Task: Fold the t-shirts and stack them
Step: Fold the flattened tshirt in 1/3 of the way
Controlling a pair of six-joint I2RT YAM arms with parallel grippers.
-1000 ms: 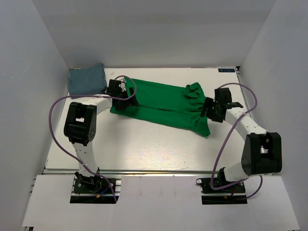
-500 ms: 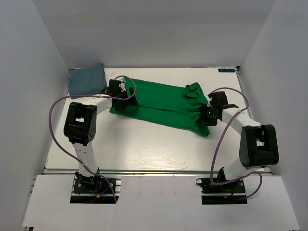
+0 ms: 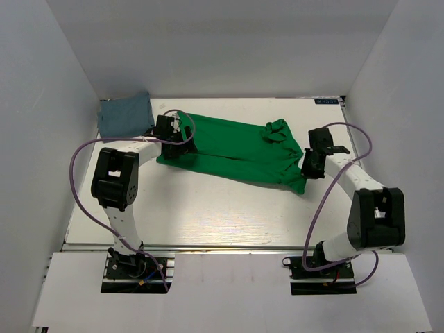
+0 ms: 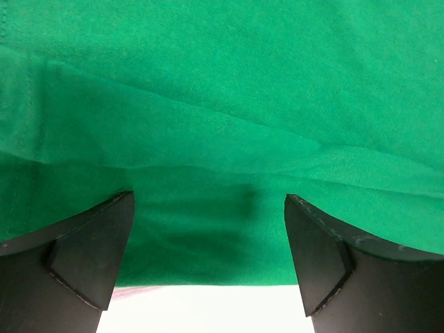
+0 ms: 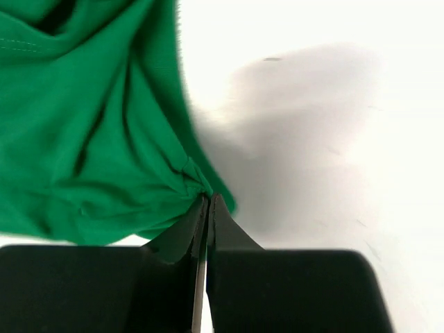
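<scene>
The bright green t-shirt [image 3: 232,151] lies stretched across the back half of the table, folded lengthwise into a long band. A grey-blue t-shirt [image 3: 125,114] sits folded in the back left corner. My left gripper [image 3: 173,144] is at the green shirt's left end, open, its fingers [image 4: 90,250] straddling the cloth's near edge [image 4: 208,236] without pinching it. At the shirt's right end my right gripper [image 3: 306,166] is shut on a bunched corner of green cloth [image 5: 184,177], which gathers into the fingertips [image 5: 208,202].
White walls close in the table [image 3: 208,215] on the left, back and right. The grey-blue shirt lies just behind the left arm's wrist. Purple cables loop from both arms.
My right gripper has shut on the green shirt's right corner and pulled it slightly rightward, straightening that end. The left gripper stays open in place.
</scene>
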